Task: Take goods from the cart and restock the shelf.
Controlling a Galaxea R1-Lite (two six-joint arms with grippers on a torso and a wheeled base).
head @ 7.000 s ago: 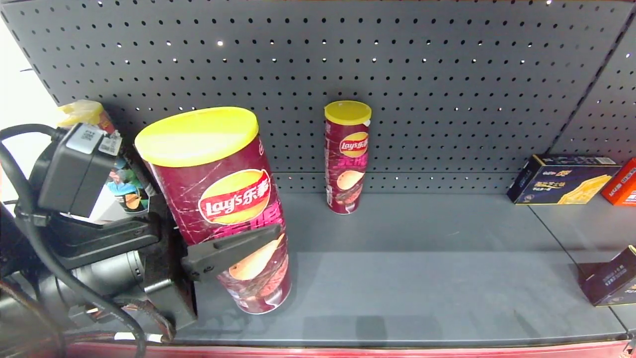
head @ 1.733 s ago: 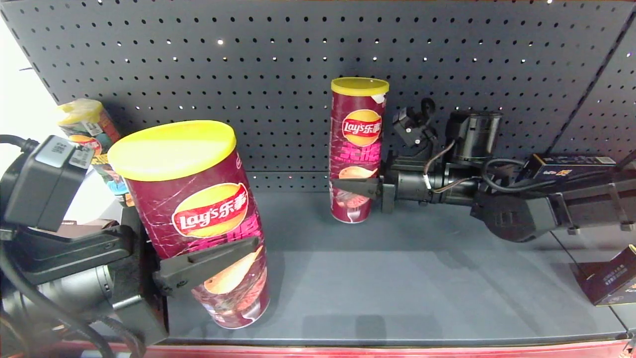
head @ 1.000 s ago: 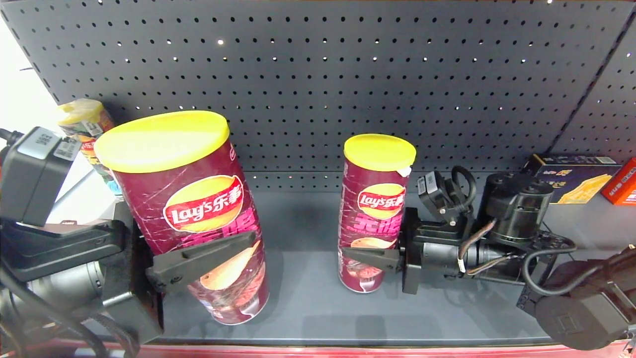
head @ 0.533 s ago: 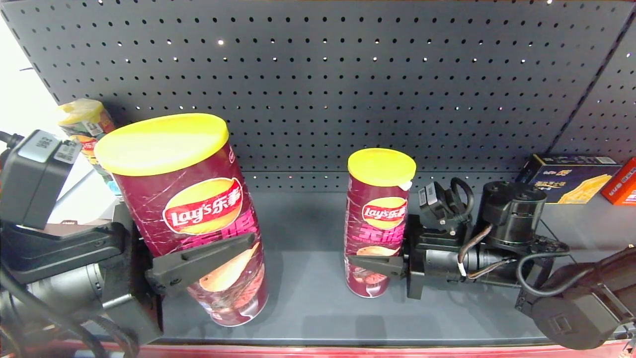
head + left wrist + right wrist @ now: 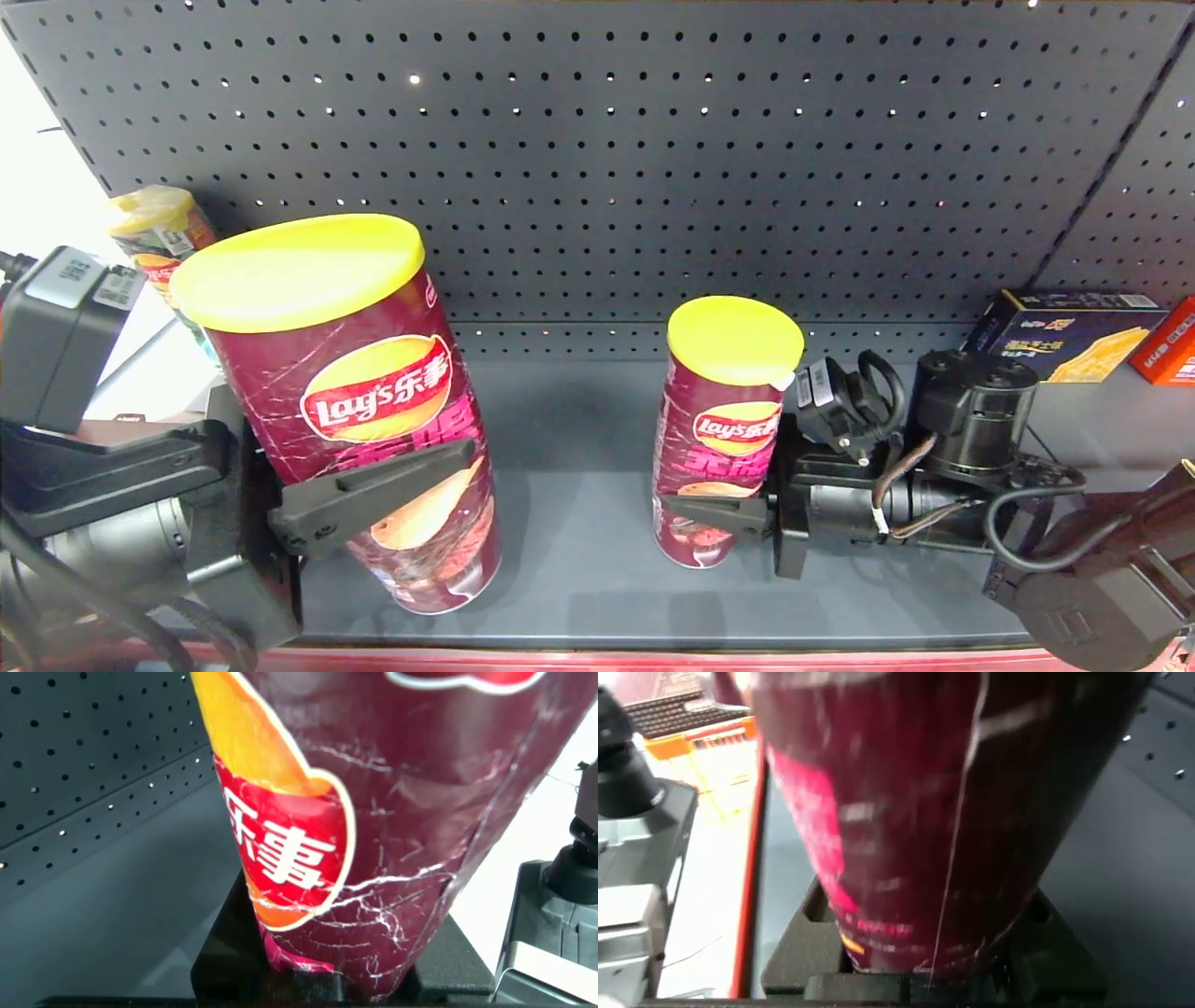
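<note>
1. Both of my grippers are holding maroon chip cans with yellow lids over the grey shelf (image 5: 579,541).
2. My left gripper (image 5: 411,476) is clamping the left can (image 5: 345,373) low on its body, with 1 finger crossing the front below the logo.
3. The left can is leaning, lid toward my left, with its base by the shelf's front edge. I cannot tell whether the base is touching the board.
4. My right gripper (image 5: 711,511) is clamping the right can (image 5: 728,411) near its base, reaching in from that can's right side.
5. The right can is tilting slightly, its base about mid-depth on the shelf, well apart from the left can.
6. The pegboard (image 5: 597,140) is backing the shelf. A 3rd can (image 5: 154,224) is standing at the far left against it.
7. A dark box (image 5: 1064,341) and an orange box (image 5: 1167,350) are lying at the far right, near the back.
</note>
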